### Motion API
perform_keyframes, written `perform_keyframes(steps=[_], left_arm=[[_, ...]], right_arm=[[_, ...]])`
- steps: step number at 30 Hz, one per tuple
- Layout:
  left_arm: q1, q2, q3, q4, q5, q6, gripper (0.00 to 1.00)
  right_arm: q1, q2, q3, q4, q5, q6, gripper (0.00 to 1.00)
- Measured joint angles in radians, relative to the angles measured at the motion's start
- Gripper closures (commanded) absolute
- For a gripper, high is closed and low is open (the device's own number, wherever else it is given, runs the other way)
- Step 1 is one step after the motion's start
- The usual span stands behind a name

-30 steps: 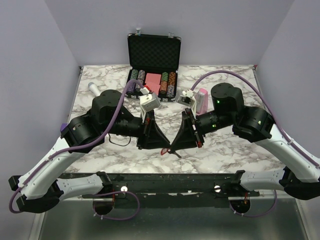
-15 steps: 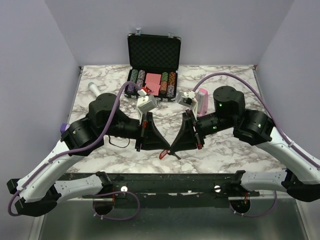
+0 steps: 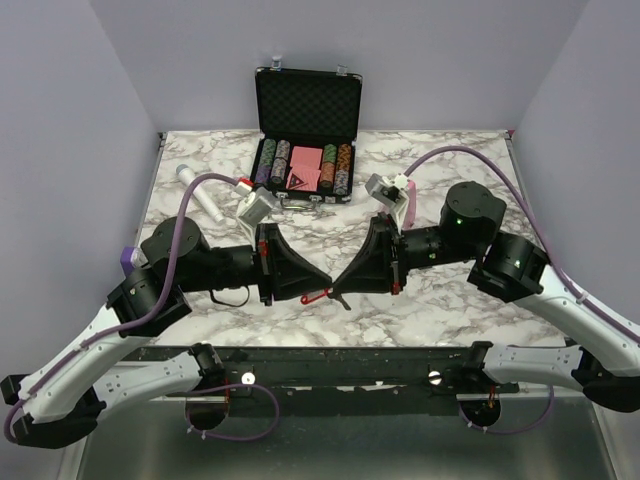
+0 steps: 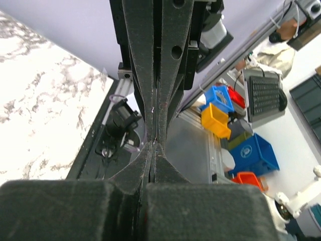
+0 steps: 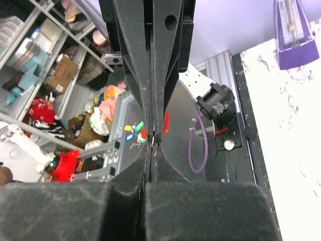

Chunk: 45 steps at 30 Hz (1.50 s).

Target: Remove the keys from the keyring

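Left gripper (image 3: 324, 287), right gripper (image 3: 338, 290) clamped, keyring (image 3: 314, 296) half-hidden

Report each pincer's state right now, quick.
Left pincer: closed, pinching the red keyring.
Right pincer: closed, tip to tip with the left, at the keys; what it grips cannot be told.

Keys (image 3: 341, 299) too small to make out; keyring (image 3: 313, 296) partly hidden by left hand (image 3: 324, 288) tip
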Motion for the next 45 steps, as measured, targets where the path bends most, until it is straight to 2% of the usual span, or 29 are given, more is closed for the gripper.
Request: perform_keyframes(steps=[17, 18, 21, 23, 26, 30, 34, 37, 45], left_arm=[[-0.045, -0.077, -0.048, 0.069, -0.312, -0.106, 1.0], [-0.048, -0.079, -0.05, 0.07, -0.323, -0.108, 0.97], [-0.05, -0.079, -0.043, 0.06, -0.339, -0.103, 0.64], [-0.054, -0.069, -0.014, 0.017, -0.349, -0.081, 0.47], [-0.054, -0.051, 0.033, -0.068, -0.366, -0.032, 0.33], [-0.054, -0.016, 0.137, -0.208, -0.37, 0.062, 0.31], [-0.054, 0.01, 0.222, -0.295, -0.34, 0.151, 0.32], [-0.053, 0.017, 0.234, -0.332, -0.283, 0.21, 0.38], [-0.041, 0.063, 0.227, -0.404, -0.114, 0.334, 0.45]], right_arm=[[-0.012, -0.005, -0.102, 0.298, 0.082, 0.148, 0.99], [-0.013, -0.004, -0.104, 0.304, 0.082, 0.153, 0.99], [-0.014, -0.003, -0.105, 0.309, 0.081, 0.158, 0.99], [-0.014, -0.002, -0.105, 0.31, 0.08, 0.158, 0.99], [-0.012, -0.002, -0.098, 0.3, 0.07, 0.153, 0.99], [-0.005, 0.012, -0.05, 0.229, 0.057, 0.12, 0.99], [-0.005, 0.063, 0.054, 0.082, 0.05, 0.066, 0.99], [-0.006, 0.092, 0.084, -0.01, 0.036, 0.037, 0.99], [-0.005, 0.119, 0.09, -0.183, -0.036, -0.019, 0.99]])
